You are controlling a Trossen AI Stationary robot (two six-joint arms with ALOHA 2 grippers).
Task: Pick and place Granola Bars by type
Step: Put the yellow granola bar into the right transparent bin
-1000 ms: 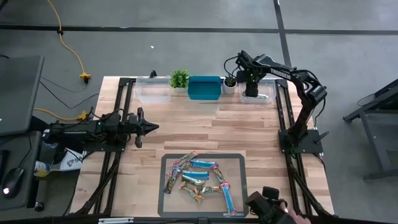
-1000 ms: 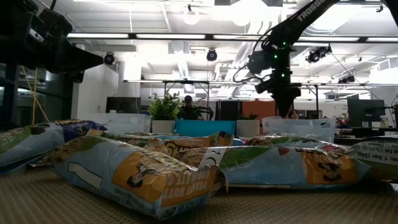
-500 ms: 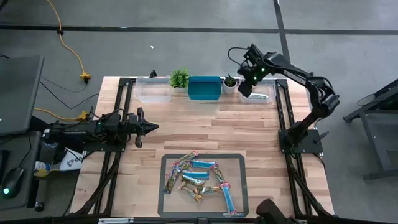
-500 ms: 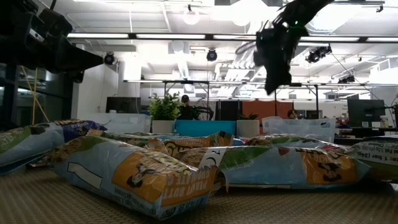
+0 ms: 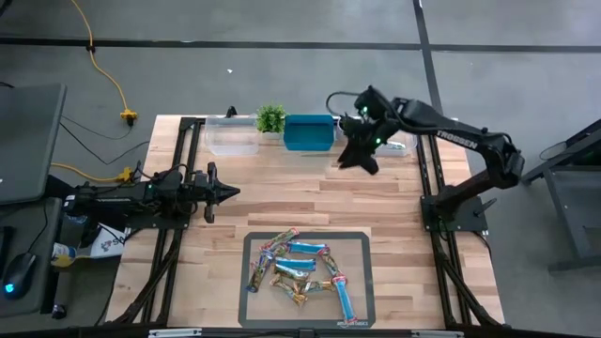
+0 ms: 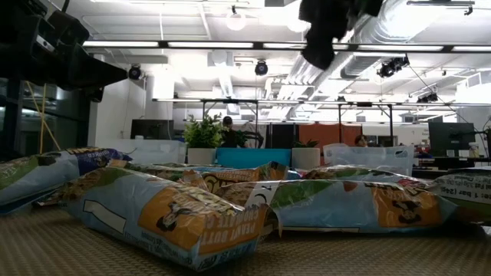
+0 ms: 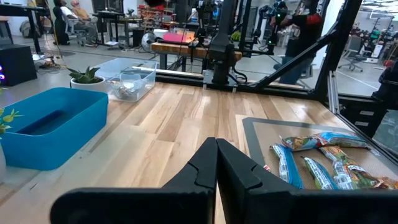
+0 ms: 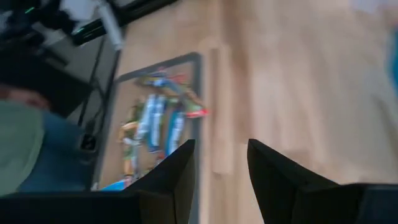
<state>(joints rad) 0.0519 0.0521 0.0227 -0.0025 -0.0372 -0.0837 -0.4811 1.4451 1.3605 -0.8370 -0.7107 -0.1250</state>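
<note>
Right claw (image 5: 349, 160) moved off clear bin (image 5: 399, 143), fingers parted.

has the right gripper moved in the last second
Yes. The right gripper has swung off the clear bin at the table's back edge, toward the middle, and is now in front of the small potted plant between that bin and the blue bin.

The worktop (image 5: 282, 202) was seen as pale planked wood, the Granola Bars (image 5: 300, 272) in glossy wrappers, the blue bin (image 7: 43, 127) in smooth plastic.
</note>
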